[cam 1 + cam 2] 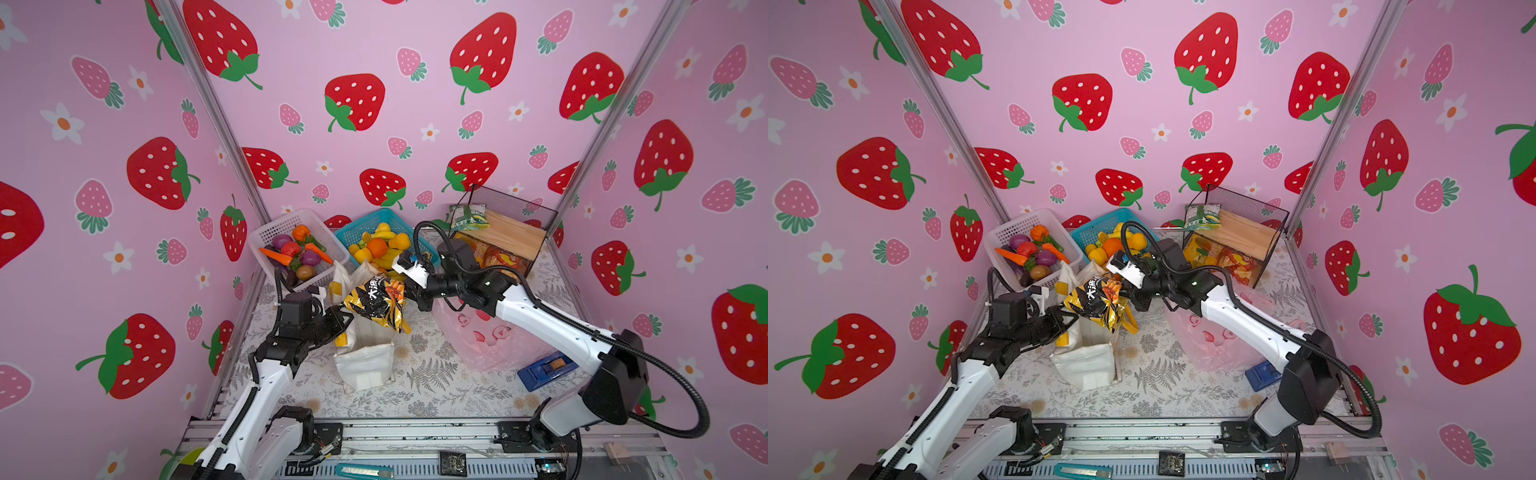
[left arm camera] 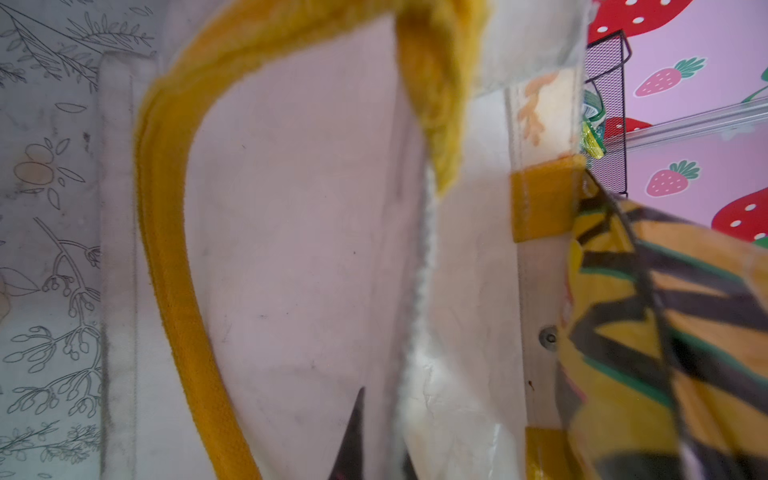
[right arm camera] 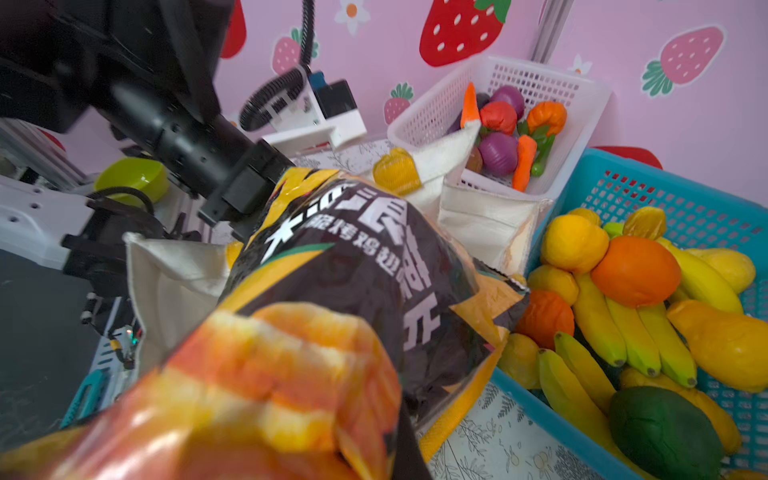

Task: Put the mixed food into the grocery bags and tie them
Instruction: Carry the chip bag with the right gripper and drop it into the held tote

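Packet (image 1: 376,303): black-yellow, white lettering including 烤鸡翅; clenched in your right hand (image 1: 409,297), at tote (image 1: 365,361) mouth. Tote rim: pinched by your left hand (image 1: 343,322). Blue basket (image 3: 685,208) beside right hand: bananas (image 3: 623,328), oranges (image 3: 636,270).

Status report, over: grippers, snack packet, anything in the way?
Left gripper shut on canvas tote rim. Right gripper shut on black-and-yellow snack packet at tote mouth. Nothing seen blocking mouth; pink plastic bag lies aside.
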Action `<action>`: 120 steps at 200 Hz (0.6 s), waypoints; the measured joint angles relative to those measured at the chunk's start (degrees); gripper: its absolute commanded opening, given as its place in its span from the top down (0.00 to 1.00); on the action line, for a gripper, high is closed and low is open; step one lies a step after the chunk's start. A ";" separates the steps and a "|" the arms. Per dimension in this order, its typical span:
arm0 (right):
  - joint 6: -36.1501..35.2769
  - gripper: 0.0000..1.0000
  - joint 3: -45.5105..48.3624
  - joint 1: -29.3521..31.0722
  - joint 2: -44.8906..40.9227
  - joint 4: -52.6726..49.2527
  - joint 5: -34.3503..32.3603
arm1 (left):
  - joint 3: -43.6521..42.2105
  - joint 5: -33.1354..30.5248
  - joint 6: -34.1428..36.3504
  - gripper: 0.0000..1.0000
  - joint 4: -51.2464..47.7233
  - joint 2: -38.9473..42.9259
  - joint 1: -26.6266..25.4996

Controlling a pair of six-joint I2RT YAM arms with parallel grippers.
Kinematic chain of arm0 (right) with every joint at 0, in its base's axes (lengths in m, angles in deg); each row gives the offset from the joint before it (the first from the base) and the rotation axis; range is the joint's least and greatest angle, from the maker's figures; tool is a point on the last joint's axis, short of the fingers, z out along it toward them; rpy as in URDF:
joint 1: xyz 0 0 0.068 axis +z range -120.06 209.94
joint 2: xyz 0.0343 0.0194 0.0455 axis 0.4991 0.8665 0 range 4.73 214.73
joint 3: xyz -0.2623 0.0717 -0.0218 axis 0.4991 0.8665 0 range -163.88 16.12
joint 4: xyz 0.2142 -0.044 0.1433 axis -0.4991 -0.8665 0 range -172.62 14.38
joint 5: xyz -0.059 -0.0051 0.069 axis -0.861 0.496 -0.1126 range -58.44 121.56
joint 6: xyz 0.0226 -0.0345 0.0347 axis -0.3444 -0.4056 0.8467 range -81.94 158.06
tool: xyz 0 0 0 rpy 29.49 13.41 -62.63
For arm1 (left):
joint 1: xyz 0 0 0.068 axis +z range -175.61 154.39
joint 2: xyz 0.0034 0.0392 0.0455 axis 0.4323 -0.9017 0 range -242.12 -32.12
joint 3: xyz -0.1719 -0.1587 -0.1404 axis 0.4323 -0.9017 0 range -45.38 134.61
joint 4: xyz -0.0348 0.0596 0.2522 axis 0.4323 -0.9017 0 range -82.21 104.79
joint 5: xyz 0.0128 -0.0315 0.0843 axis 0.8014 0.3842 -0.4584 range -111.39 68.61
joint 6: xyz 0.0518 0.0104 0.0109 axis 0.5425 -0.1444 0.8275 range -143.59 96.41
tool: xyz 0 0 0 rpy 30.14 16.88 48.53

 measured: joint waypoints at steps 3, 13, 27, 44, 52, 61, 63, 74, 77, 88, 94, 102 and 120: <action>-0.50 1.00 -0.46 0.42 0.55 -0.59 -1.07 | 0.00 -0.11 0.00 1.00 0.00 0.04 0.00; -1.90 1.00 -1.73 2.16 1.95 -2.56 -5.05 | 0.00 -0.17 0.04 0.97 -0.11 0.13 0.00; -3.37 1.00 -2.64 3.91 3.13 -4.68 -10.08 | 0.00 -0.42 0.09 0.88 -0.68 0.26 0.02; -4.68 1.00 -3.67 5.44 4.17 -7.08 -16.85 | 0.02 -0.52 0.37 0.83 -1.31 0.33 0.31; -5.11 1.00 -4.28 5.70 4.63 -8.17 -19.85 | 0.02 -0.28 0.48 0.81 -1.73 0.35 0.61; -5.60 1.00 -5.29 5.88 5.31 -9.46 -23.26 | 0.04 0.07 0.57 0.80 -2.36 0.42 1.01; -5.70 1.00 -5.57 5.97 5.51 -9.79 -24.02 | 0.04 0.20 0.52 0.79 -2.45 0.44 1.07; -6.54 1.00 -6.88 6.51 6.56 -10.93 -27.52 | 0.24 0.79 0.90 0.79 -3.43 0.52 1.73; -6.71 1.00 -7.23 6.64 6.86 -11.23 -28.44 | 0.33 0.87 0.96 0.78 -3.72 0.57 1.90; -7.52 1.00 -8.28 7.17 7.98 -12.04 -31.50 | 0.61 1.25 1.64 0.78 -4.61 0.74 2.56; -8.00 1.00 -8.70 7.45 8.44 -12.48 -32.61 | 0.85 1.42 1.99 0.78 -5.18 0.81 2.95; -8.48 1.00 -8.94 7.76 8.83 -12.72 -33.68 | 1.01 1.55 2.38 0.78 -5.66 0.94 3.37; -9.75 1.00 -9.14 8.55 9.18 -13.07 -34.51 | 1.31 2.12 3.52 0.78 -6.84 1.14 4.11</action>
